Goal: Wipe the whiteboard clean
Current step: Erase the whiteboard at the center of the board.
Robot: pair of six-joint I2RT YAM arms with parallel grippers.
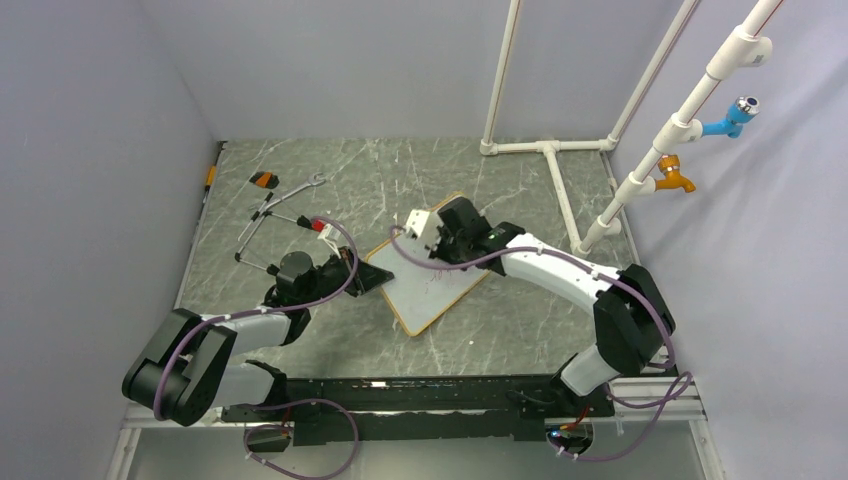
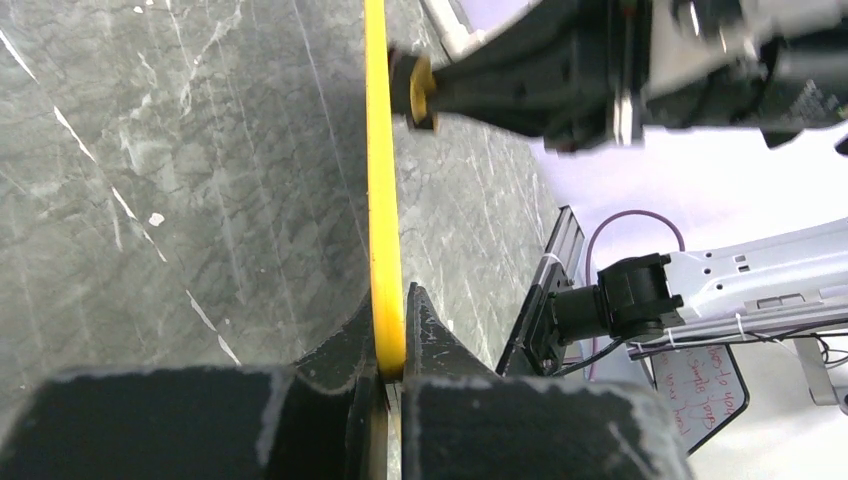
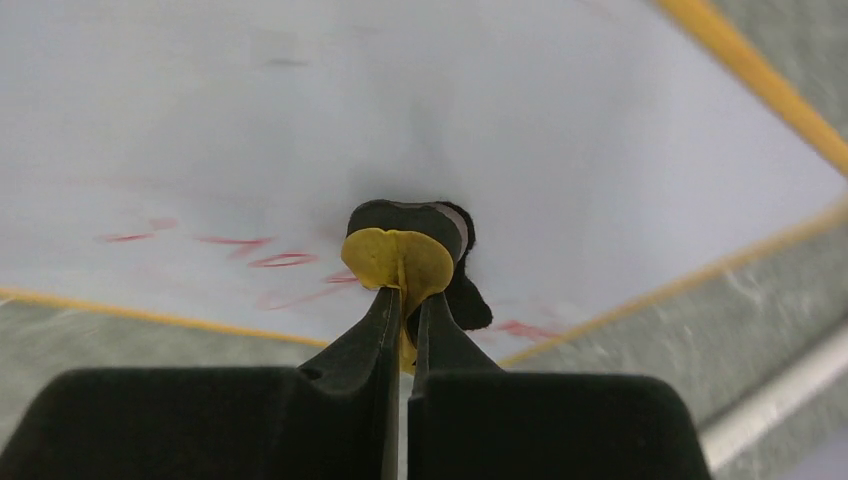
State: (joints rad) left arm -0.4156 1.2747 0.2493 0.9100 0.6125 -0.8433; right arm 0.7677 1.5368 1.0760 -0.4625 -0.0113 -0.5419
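The whiteboard (image 1: 440, 292), white with a thin tan-orange frame, lies slantwise at the table's middle. My left gripper (image 1: 366, 278) is shut on its left frame edge; in the left wrist view the yellow frame edge (image 2: 383, 200) runs straight up from between the closed jaws of the left gripper (image 2: 392, 350). My right gripper (image 1: 437, 243) is over the board's middle, shut on a small yellow and black eraser (image 3: 405, 255) that presses on the white surface (image 3: 420, 100). Faint red writing (image 3: 250, 250) shows left and right of the eraser.
A small orange and black piece (image 1: 264, 180) and a thin metal wire stand (image 1: 268, 215) lie at the far left. A red-tipped item (image 1: 320, 225) lies near the left arm. A white pipe frame (image 1: 550, 150) with blue and orange taps stands at the back right.
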